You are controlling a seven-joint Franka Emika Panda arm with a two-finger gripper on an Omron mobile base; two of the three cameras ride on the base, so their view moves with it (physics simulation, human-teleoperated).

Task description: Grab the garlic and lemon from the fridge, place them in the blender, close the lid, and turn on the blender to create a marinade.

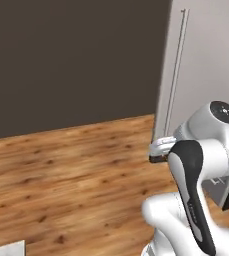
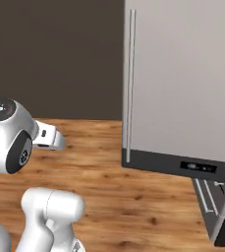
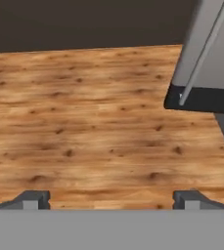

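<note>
Wooden floor (image 3: 84,122) and dark wall (image 1: 71,60) ahead; the fridge (image 2: 182,78) stands open at the right, its long handle (image 2: 129,83) facing the arm; the pincer (image 3: 111,200) is spread wide, empty; best go round the open door before reaching in, garlic and lemon presumably inside

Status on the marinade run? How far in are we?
Done: the fridge is open. The fridge door looks swung out, its long handle free.
In hand: nothing; the pincer is open and empty over the wood floor, with the fridge's lower corner off to one side.
Left: reach into the fridge, fetch the garlic and lemon, load the blender, close the lid, switch on.
</note>
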